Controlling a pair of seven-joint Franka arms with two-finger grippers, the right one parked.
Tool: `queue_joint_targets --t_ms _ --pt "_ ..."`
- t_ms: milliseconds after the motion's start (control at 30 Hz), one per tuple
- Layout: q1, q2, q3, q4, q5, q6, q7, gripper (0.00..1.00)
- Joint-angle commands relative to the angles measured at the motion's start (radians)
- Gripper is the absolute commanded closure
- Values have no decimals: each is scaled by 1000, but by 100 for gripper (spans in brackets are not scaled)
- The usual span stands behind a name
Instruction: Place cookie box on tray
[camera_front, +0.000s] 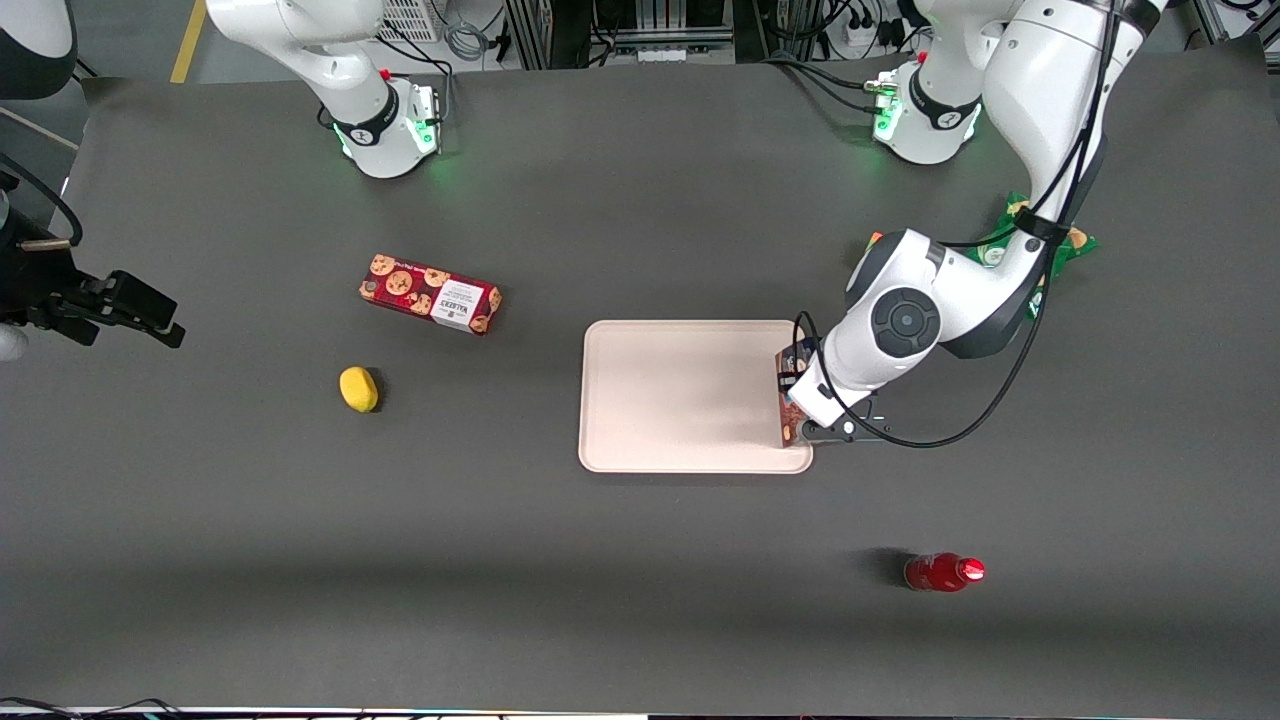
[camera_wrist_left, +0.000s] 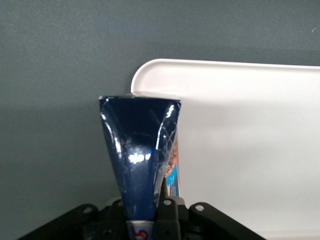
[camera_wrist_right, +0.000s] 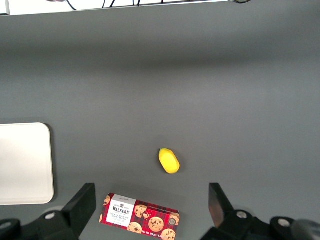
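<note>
A dark grey surface (camera_front: 640, 560) carries everything, with cables and racks at its edge farthest from the front camera. The gripper (camera_front: 797, 400) hangs over the end of the tray (camera_front: 680, 395) that lies toward the working arm's end of the surface, and its fingers (camera_wrist_left: 167, 207) are closed on the cookie box (camera_front: 786, 400), pinching its broad faces. In the front view the box shows as a thin sliver at the tray's rim, its long axis running from nearer the front camera to farther from it. In the wrist view the box (camera_wrist_left: 142, 160) extends straight away from the fingers, one shiny dark blue side facing the camera with glare on it, a strip of brown and light blue print along one edge, and a white and red logo near the fingers. A red box of chip cookies (camera_front: 430, 293) and a yellow lemon-like thing (camera_front: 358, 389) lie toward the parked arm's end. A red bottle (camera_front: 943, 572) lies nearer the front camera than the tray, and a green packet (camera_front: 1040, 245) lies partly hidden under the arm.
</note>
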Motion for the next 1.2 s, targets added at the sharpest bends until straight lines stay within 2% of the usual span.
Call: queue_joint_targets --t_ms 0,133,333,400,467,633,767,1167 --pt "-4 -4 -12 -18 37 41 -39 78" --pt "-5 -1 -14 -18 38 50 -60 71" --pt "-5 0 -18 -15 61 52 -60 28" --pt "-4 0 -18 -12 64 50 -59 17" --pt "-4 -1 -18 -8 64 47 -57 0" --pt "2 -23 -18 29 64 21 -57 0" --pt "7 -53 -15 81 63 -66 -54 0" --pt "39 -133 15 434 40 -595 4 0"
